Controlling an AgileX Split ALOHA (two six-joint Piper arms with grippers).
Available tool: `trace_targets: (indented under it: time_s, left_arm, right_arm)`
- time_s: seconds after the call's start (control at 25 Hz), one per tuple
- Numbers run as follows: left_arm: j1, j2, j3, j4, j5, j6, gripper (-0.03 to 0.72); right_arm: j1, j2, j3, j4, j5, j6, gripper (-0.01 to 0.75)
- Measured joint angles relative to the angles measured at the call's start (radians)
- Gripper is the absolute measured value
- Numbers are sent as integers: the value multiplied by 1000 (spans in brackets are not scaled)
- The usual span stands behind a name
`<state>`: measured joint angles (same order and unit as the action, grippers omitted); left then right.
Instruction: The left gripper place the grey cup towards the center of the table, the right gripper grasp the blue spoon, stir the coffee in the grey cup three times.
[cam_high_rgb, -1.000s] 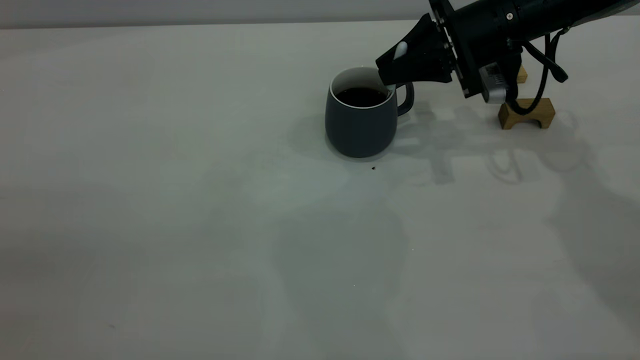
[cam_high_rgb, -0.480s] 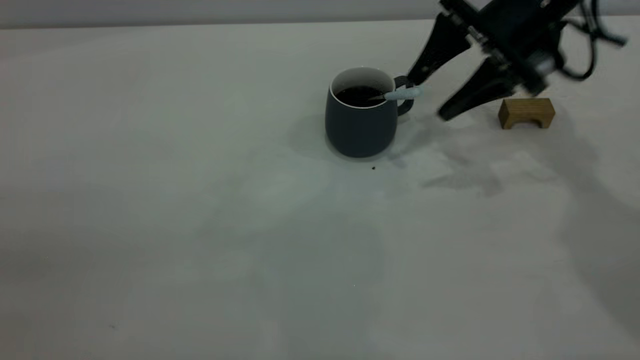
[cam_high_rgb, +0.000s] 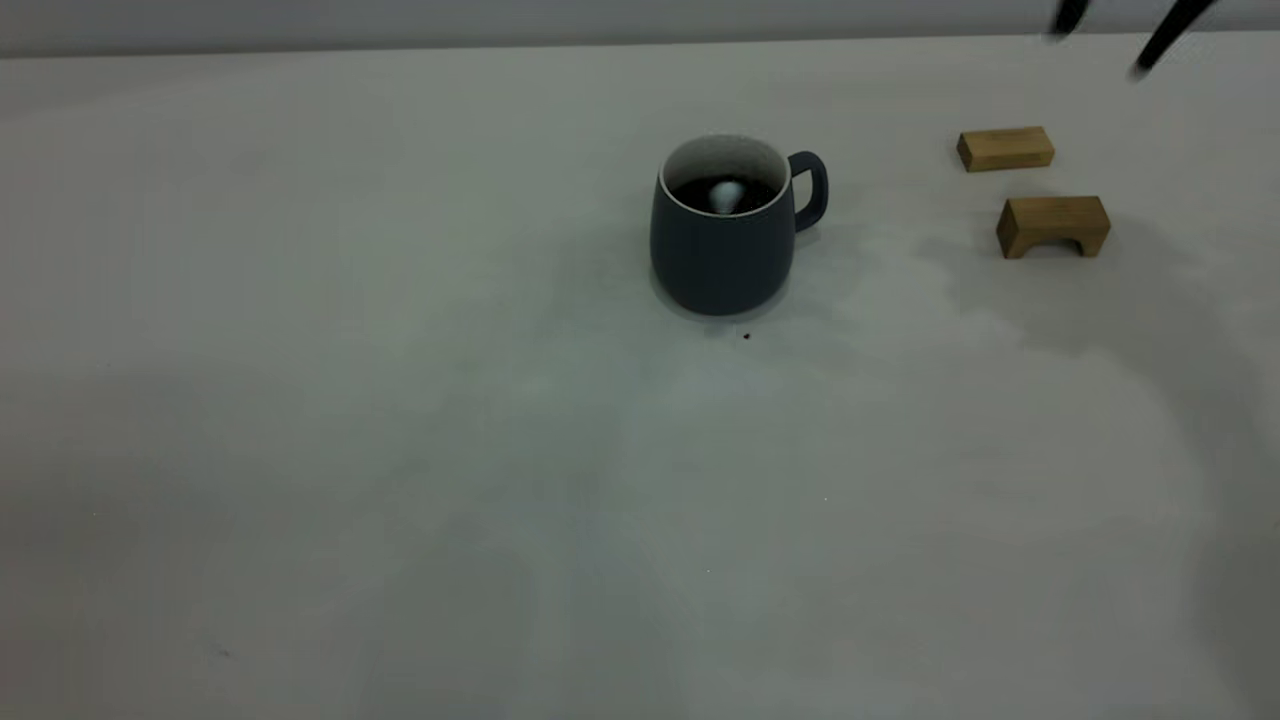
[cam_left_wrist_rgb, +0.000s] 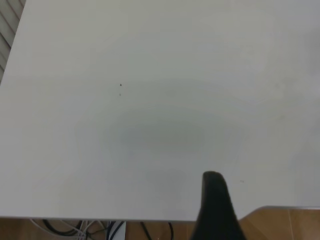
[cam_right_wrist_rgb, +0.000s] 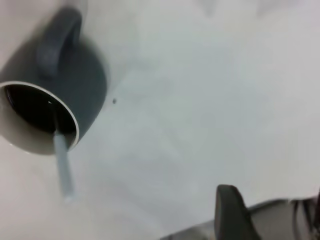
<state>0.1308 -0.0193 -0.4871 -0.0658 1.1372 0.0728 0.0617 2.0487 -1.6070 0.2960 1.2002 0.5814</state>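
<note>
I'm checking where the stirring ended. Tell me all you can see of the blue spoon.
The blue spoon is small and slim, with a pale blue-white rounded handle. It stands in the grey cup, its lower end sunk in the coffee, its handle leaning on the rim. No gripper touches it.

Wide pale grey-white desk (cam_high_rgb: 400, 450) under soft mottled shadows, plain grey wall (cam_high_rgb: 400, 20) behind, brown wooden floor (cam_left_wrist_rgb: 280, 222) and dark cables (cam_left_wrist_rgb: 90, 229) past its edge
</note>
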Motion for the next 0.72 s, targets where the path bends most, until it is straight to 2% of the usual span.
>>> trace_targets:
  time_s: [0.2,0.44,0.56,0.72]
  left_arm:
    - [0,0,0,0,0,0,585]
    - [0,0,0,0,0,0,585]
    - [0,0,0,0,0,0,585]
    - [0,0,0,0,0,0,585]
  right_arm:
    - [0,-226,1,-82,15,0,315]
    - [0,-499,10,-87,31,-19,221]
    - [0,-625,68,-115,37,-160,212]
    - [0,-804,239,-141,37,-412,212]
